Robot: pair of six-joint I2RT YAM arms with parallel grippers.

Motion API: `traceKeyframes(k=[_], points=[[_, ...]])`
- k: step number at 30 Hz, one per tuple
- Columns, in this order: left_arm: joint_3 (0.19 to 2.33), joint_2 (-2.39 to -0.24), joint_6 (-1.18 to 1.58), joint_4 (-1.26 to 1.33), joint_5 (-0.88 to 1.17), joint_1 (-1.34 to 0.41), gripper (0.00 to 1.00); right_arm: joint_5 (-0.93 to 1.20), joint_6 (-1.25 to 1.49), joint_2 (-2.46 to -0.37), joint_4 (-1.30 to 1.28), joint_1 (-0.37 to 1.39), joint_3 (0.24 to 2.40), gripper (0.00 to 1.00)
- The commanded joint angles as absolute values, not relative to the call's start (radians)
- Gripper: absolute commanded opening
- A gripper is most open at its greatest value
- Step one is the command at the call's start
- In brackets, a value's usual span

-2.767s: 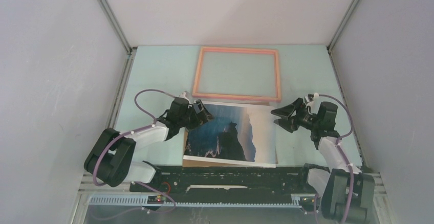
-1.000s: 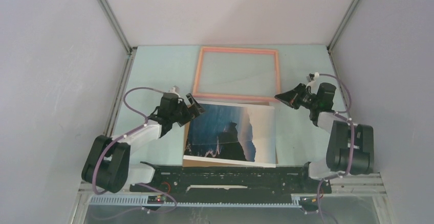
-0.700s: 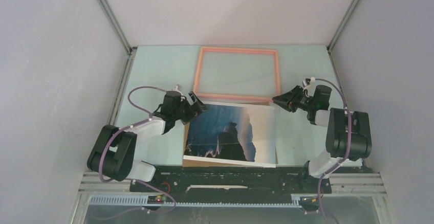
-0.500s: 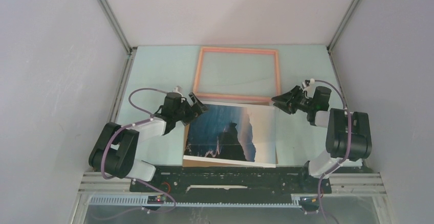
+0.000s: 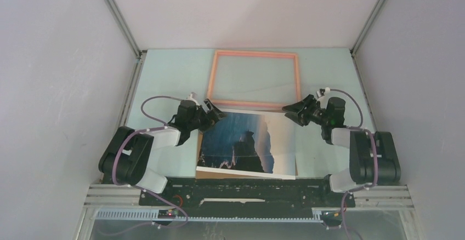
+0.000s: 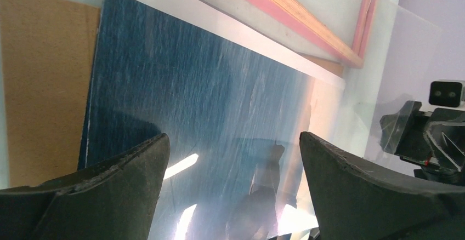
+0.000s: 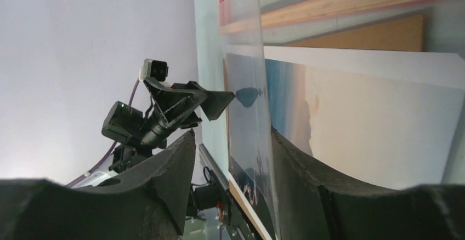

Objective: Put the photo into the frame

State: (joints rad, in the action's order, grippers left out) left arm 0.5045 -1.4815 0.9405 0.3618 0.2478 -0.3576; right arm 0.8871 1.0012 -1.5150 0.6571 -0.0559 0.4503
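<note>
The photo (image 5: pixel 247 141) lies picture side up on the brown board (image 6: pixel 44 81), just beside the near edge of the frame (image 5: pixel 255 53), not in it yet. The right gripper (image 5: pixel 291 115) was wider open and already close by a moment ago; now it is part open, empty, at the photo's far right corner, and the left gripper (image 5: pixel 215 108), wide open and empty, sits at the far left corner, so a lift looks near. No words or labels can be read.
</note>
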Motion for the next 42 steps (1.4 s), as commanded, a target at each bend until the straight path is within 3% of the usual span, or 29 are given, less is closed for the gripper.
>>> traceKeyframes(k=[1,3,4,6,10,18,28,32,42], points=[[0.472,-1.494,0.949,0.368,0.252,-0.374,1.00,0.722,0.988,-1.367,0.593,-0.005,0.442,0.59],[0.475,-1.474,0.939,0.364,0.245,-0.379,1.00,0.653,0.929,-1.322,0.522,-0.003,0.448,0.50],[0.480,-1.449,0.924,0.355,0.241,-0.379,1.00,0.630,0.904,-1.306,0.511,-0.003,0.449,0.35],[0.520,-1.393,0.869,0.281,0.210,-0.376,1.00,0.586,0.869,-1.301,0.493,-0.002,0.468,0.16],[0.677,-1.279,0.772,0.079,0.086,-0.360,1.00,0.599,0.864,-1.375,0.520,-0.003,0.545,0.00],[0.914,-1.266,0.806,0.030,-0.023,-0.248,1.00,0.766,0.926,-1.698,0.676,-0.035,0.823,0.00],[1.273,-1.594,0.774,0.073,-0.121,-0.198,1.00,0.743,1.114,-2.054,0.745,-0.043,1.258,0.00],[1.388,-1.712,0.747,0.092,-0.127,-0.195,1.00,0.727,1.017,-2.144,0.578,-0.036,1.440,0.00],[1.447,-1.877,0.660,0.069,-0.083,-0.180,1.00,0.791,1.020,-2.284,0.565,-0.054,1.595,0.00]])
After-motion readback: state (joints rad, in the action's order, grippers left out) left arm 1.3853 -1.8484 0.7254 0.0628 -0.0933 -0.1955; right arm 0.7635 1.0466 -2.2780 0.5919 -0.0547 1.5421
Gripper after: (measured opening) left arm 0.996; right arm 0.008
